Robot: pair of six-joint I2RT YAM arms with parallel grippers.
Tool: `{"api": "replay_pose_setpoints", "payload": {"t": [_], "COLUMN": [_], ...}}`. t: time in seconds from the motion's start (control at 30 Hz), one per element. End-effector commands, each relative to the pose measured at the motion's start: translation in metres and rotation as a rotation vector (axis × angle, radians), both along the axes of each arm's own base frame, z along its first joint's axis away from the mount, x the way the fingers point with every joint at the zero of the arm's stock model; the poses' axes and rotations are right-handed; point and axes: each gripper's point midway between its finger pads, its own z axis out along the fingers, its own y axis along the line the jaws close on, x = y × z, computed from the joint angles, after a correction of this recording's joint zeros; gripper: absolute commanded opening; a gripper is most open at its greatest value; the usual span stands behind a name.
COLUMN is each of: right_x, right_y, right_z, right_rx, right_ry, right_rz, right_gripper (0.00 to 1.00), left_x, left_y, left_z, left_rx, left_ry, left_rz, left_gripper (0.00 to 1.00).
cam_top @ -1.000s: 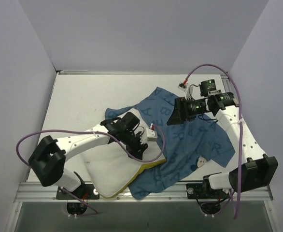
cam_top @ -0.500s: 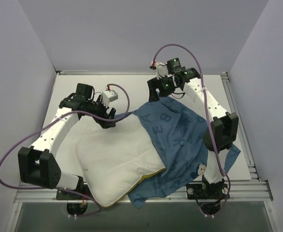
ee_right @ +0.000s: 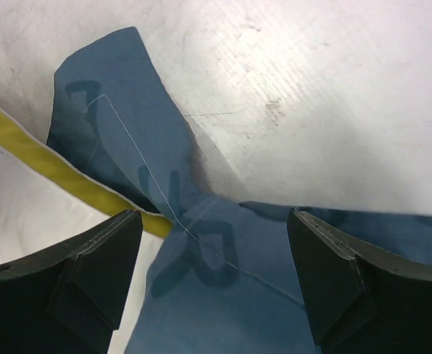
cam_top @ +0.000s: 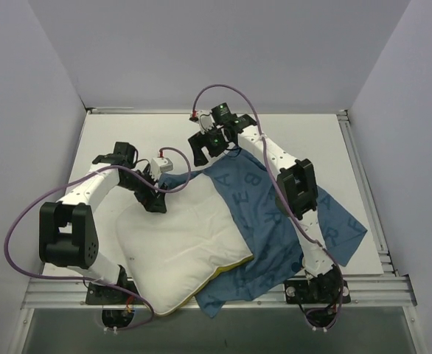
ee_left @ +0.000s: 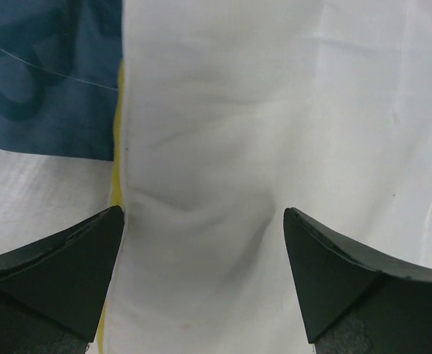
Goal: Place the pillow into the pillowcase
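The white pillow point(cam_top: 179, 243) lies at the near left of the table, its yellow band point(cam_top: 227, 267) along the near right edge. The blue lettered pillowcase point(cam_top: 275, 214) lies to its right and overlaps the pillow's right side. My left gripper point(cam_top: 157, 203) is open and empty just above the pillow's far left corner. In the left wrist view the gripper point(ee_left: 203, 217) has white pillow point(ee_left: 223, 133) between its jaws, with the yellow band point(ee_left: 116, 184) and pillowcase point(ee_left: 46, 81) at the left. My right gripper point(cam_top: 203, 147) is open over the pillowcase's far corner point(ee_right: 201, 251), beside the yellow band point(ee_right: 91, 192).
The white table point(cam_top: 127, 140) is walled at the left, back and right. A metal rail point(cam_top: 393, 284) runs along the near edge by the arm bases. Purple cables point(cam_top: 24, 221) loop from both arms. Bare table point(ee_right: 312, 88) shows beyond the pillowcase corner.
My right gripper has moved left along the pillowcase's far edge to its corner. My left gripper has moved left and farther back, over the pillow's far left corner. The pillowcase's right part has shifted.
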Motion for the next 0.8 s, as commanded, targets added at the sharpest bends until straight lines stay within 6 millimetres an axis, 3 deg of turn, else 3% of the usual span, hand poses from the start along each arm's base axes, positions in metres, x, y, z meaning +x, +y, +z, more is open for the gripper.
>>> {"api": "replay_pose_setpoints", "payload": {"t": [0.0,0.2,0.27,0.4,0.43,0.5,0.53,0.57,0.6,0.7,0.77], "right_x": [-0.007,-0.02,-0.024,-0.03,-0.034,-0.04,-0.044,-0.045,-0.049,-0.056,-0.064], "right_y": [0.031,0.049,0.055,0.055,0.053,0.053,0.054,0.056,0.057,0.065,0.072], "right_z": [0.005,-0.038,-0.051,-0.074,-0.077,-0.079,-0.077,-0.071,-0.067,-0.036,-0.008], "right_rx": [0.066,0.001,-0.018,-0.073,-0.078,-0.073,-0.058,-0.043,-0.026,0.048,0.118], "right_ry": [-0.013,-0.004,0.003,0.019,0.038,0.068,0.088,0.093,0.117,0.138,0.166], "right_rz": [0.076,0.149,0.166,0.183,0.189,0.189,0.191,0.189,0.172,0.162,0.156], "right_gripper": [0.82,0.8,0.75,0.55,0.42,0.26,0.09,0.0,0.0,0.0,0.0], "left_x": [-0.018,-0.022,-0.022,-0.024,-0.025,-0.027,-0.029,-0.029,-0.029,-0.017,-0.006], "left_y": [-0.006,0.002,0.003,0.004,-0.001,-0.008,-0.015,-0.02,-0.025,-0.048,-0.07], "left_z": [0.001,-0.015,-0.021,-0.031,-0.035,-0.039,-0.046,-0.048,-0.051,-0.043,-0.028], "left_rx": [-0.05,0.007,0.026,0.063,0.068,0.082,0.112,0.128,0.141,0.136,0.11], "left_ry": [-0.046,-0.034,-0.027,-0.026,-0.02,-0.018,-0.014,-0.02,-0.024,-0.103,-0.201], "left_rz": [-0.121,-0.156,-0.169,-0.218,-0.24,-0.273,-0.308,-0.331,-0.35,-0.395,-0.422], "left_gripper": [0.98,0.97,0.98,0.97,0.95,0.79,0.69,0.58,0.32,0.01,0.0]}}
